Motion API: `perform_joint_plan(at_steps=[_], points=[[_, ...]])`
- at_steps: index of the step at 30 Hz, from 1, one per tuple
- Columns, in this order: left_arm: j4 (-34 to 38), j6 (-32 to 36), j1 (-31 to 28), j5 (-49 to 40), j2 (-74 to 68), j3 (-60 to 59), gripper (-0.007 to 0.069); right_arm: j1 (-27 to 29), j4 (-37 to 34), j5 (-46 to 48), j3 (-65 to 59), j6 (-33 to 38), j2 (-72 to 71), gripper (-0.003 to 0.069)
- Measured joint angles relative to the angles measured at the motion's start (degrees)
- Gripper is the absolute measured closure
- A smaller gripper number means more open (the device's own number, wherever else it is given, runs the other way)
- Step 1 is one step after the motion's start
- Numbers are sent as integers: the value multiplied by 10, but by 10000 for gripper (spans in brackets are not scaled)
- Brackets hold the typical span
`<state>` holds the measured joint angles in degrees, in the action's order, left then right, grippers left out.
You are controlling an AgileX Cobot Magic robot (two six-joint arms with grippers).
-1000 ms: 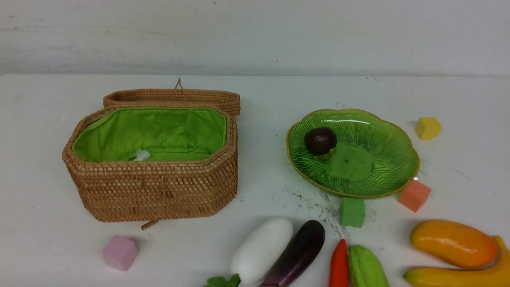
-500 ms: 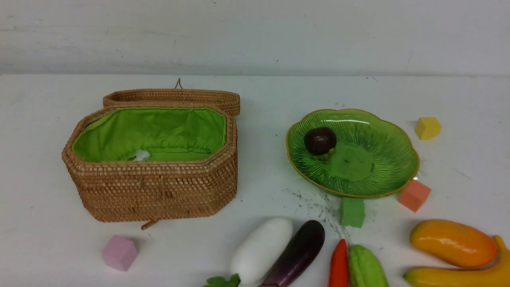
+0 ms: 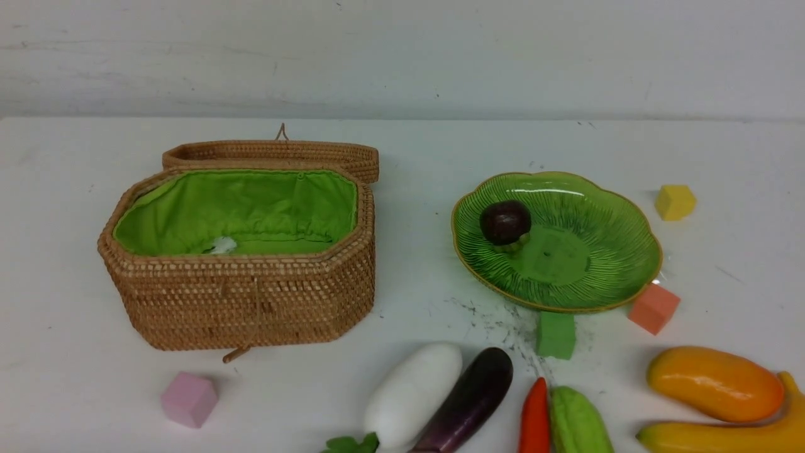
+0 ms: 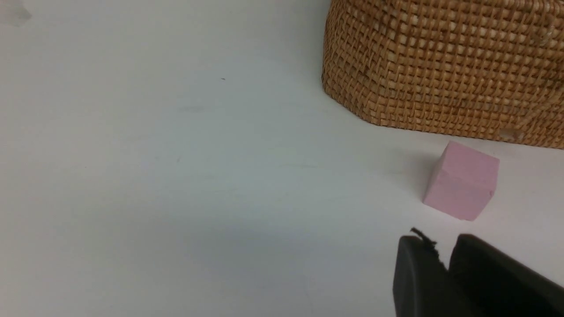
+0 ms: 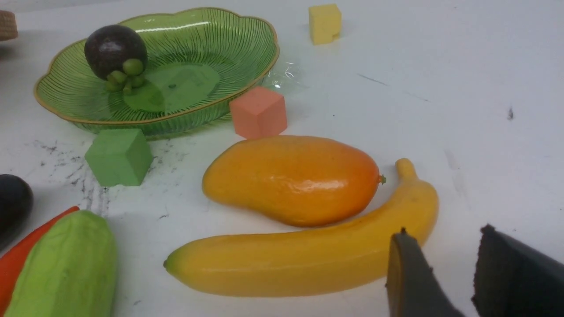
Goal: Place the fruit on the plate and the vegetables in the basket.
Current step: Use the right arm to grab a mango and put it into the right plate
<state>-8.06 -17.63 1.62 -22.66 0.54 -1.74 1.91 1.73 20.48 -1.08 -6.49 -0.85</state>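
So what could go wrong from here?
The mango and banana lie close together, so the right pincer may shove one while grabbing the other. The round mangosteen sits on the plate; a landing fruit might knock it out. The radish and eggplant also lie side by side, inviting the same nudge.

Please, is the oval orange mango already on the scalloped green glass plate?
No, the oval orange mango lies on the white table, apart from the green plate.
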Motion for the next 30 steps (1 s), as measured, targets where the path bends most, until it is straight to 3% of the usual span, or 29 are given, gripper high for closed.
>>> perform_joint_plan(at_steps=[6, 10, 18, 25, 30], points=[[0, 0, 0, 0, 0, 0, 511, 0, -26, -42, -4, -24, 0, 417], [0, 0, 0, 0, 0, 0, 509, 0, -52, -174, -4, -110, 0, 417], [0, 0, 0, 0, 0, 0, 498, 0, -56, -329, 10, -140, 0, 417], [0, 0, 0, 0, 0, 0, 497, 0, -58, -238, 197, -166, 34, 417], [0, 0, 0, 0, 0, 0, 493, 0, -32, 7, 439, -136, 188, 417]])
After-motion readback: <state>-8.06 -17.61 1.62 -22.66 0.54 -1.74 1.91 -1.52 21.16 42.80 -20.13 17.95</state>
